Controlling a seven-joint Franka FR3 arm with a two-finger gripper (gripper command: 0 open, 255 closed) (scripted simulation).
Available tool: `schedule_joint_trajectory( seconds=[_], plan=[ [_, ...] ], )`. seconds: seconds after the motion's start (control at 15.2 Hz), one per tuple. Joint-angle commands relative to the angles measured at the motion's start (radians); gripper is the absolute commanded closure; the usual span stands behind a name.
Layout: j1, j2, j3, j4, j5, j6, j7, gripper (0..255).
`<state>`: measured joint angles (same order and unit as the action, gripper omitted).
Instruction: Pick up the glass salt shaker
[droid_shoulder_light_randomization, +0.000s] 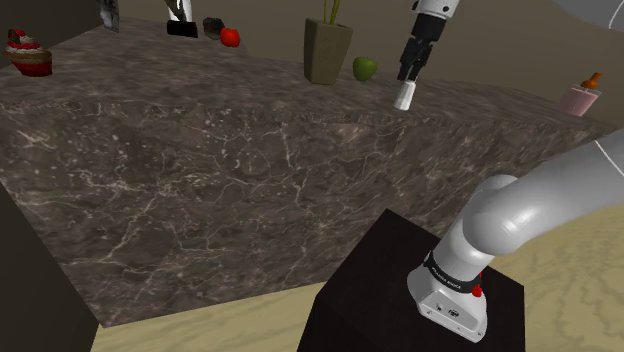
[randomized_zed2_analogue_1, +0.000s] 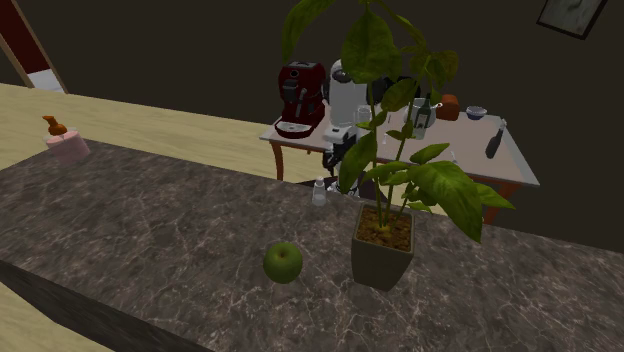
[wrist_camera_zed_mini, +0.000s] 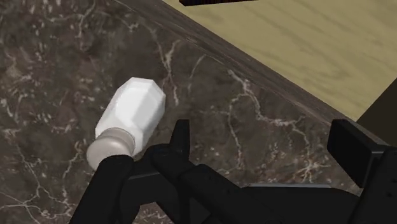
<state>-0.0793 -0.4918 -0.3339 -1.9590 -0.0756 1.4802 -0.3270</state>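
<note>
The salt shaker (droid_shoulder_light_randomization: 403, 95) is small and white with a grey cap. It stands upright on the dark marble counter (droid_shoulder_light_randomization: 200, 170), close to the edge away from the plant in the second exterior view. My black gripper (droid_shoulder_light_randomization: 411, 68) hangs just above it, open. In the wrist view the shaker (wrist_camera_zed_mini: 130, 114) lies just beyond the tip of one finger (wrist_camera_zed_mini: 108, 184), not between the two, and the gripper (wrist_camera_zed_mini: 232, 149) has bare counter under it. In the second exterior view the shaker (randomized_zed2_analogue_1: 319, 192) sits below the gripper (randomized_zed2_analogue_1: 340, 160), which leaves partly hide.
A potted plant (droid_shoulder_light_randomization: 327, 50) and a green apple (droid_shoulder_light_randomization: 364, 68) stand a short way from the shaker. A pink dispenser (droid_shoulder_light_randomization: 581, 97) sits at one corner of the counter, a cake (droid_shoulder_light_randomization: 30, 55) and a red fruit (droid_shoulder_light_randomization: 230, 37) at its far side. A table with coffee machines (randomized_zed2_analogue_1: 300, 95) stands beyond the counter's edge.
</note>
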Motion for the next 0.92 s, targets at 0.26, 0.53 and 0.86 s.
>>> schedule_joint_trajectory(
  seconds=[0.26,0.53,0.86],
  plan=[
    [-0.019,0.187,-0.137,0.24,0.014,-0.092,-0.145,0],
    [-0.029,0.228,-0.17,0.266,0.022,-0.088,-0.182,0],
    [-0.032,0.202,-0.167,0.173,0.011,-0.019,-0.176,0]
  ],
)
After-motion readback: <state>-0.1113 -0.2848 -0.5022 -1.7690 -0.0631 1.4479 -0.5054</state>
